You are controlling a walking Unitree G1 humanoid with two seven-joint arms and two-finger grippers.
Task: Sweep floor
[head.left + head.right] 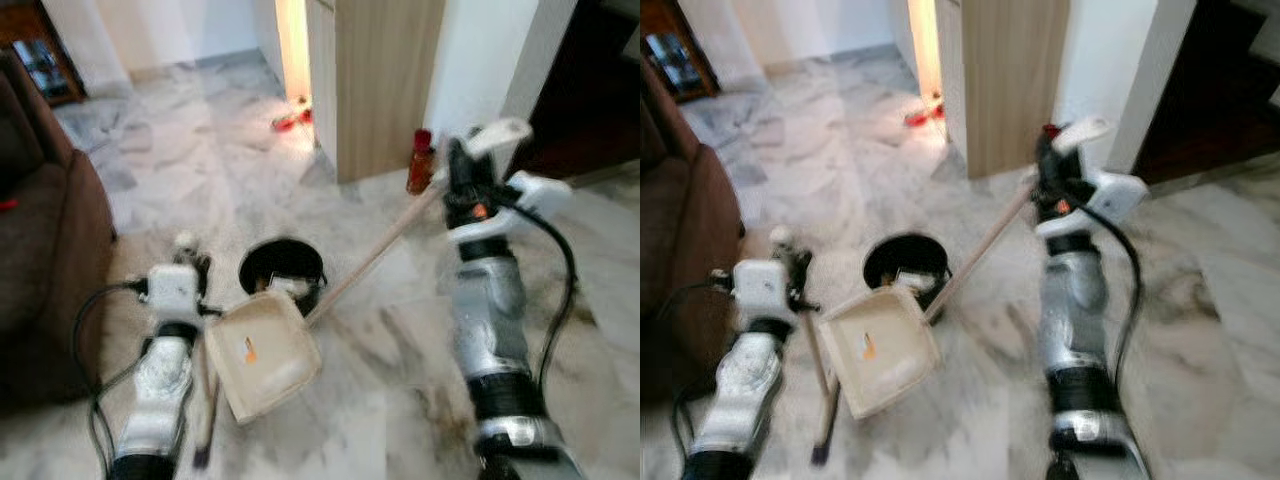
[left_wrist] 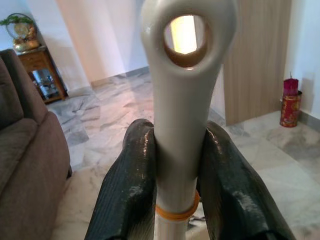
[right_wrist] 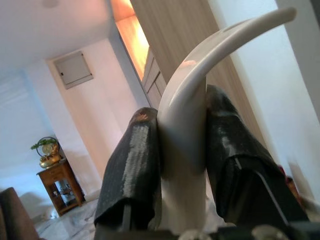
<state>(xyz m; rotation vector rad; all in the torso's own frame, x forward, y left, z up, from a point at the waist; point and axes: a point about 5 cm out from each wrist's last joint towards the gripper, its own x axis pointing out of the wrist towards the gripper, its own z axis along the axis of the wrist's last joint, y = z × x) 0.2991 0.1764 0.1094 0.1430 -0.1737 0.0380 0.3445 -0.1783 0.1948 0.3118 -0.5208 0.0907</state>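
Both silver arms reach forward over the marble floor (image 1: 400, 400). Left hand (image 2: 177, 170) clamps the broom handle (image 2: 182, 100); right hand (image 3: 182, 150) clamps the dustpan's handle (image 3: 200, 75), its cream dustpan (image 1: 262, 355) tilted beside the black bin (image 1: 283, 268).

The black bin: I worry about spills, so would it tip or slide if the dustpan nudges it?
The black bin looks short and wide, so it would probably slide on the glossy marble floor rather than tip. It seems light plastic, so even a soft bump from the dustpan in the right pincer could shift it.
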